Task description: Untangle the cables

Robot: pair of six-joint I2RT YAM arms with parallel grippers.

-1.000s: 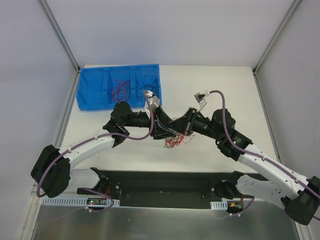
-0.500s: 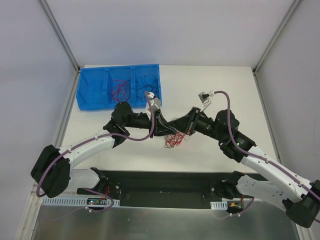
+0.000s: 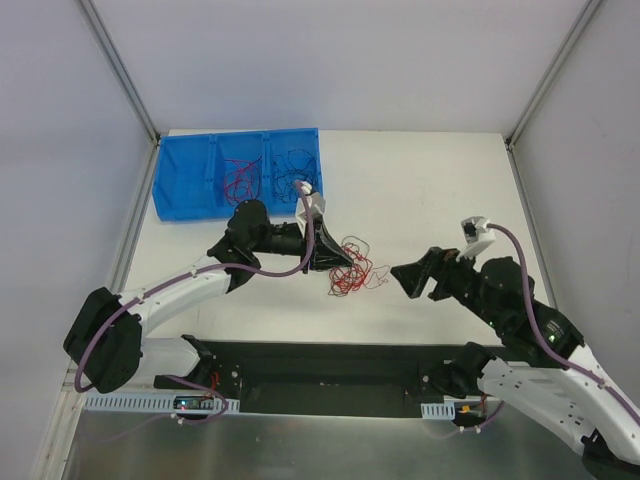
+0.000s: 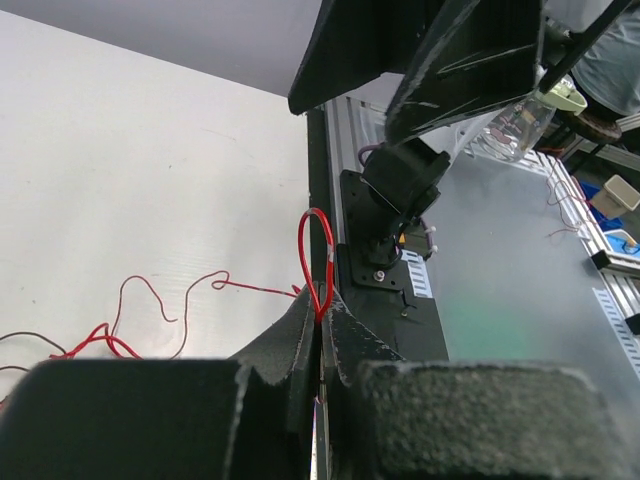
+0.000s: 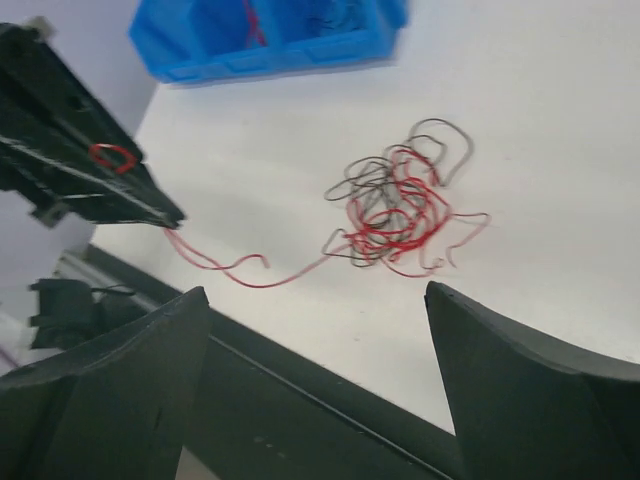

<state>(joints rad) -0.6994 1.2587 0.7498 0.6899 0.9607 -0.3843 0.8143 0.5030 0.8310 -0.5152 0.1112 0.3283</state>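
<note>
The cables lie as a loose red and black tangle [image 3: 355, 265] [image 5: 395, 205] on the white table, between the two arms. My left gripper [image 3: 337, 262] [image 4: 322, 315] is shut on one red cable, whose small loop [image 4: 318, 250] sticks out past the fingertips. From that grip a red strand [image 5: 240, 270] trails across the table to the tangle. My right gripper [image 3: 405, 281] [image 5: 315, 290] is open and holds nothing. It stands right of the tangle, apart from it.
A blue bin [image 3: 190, 175] [image 5: 230, 55] at the back left holds red cables [image 3: 238, 182] and black cables [image 3: 293, 170] in separate compartments. The black base plate [image 3: 330, 365] runs along the near table edge. Metal frame posts rise at the back corners.
My right gripper has opened, let go of the red cable now in my left gripper and drawn back to the right. My left gripper has shut on a red cable. The tangle now lies uncovered.
</note>
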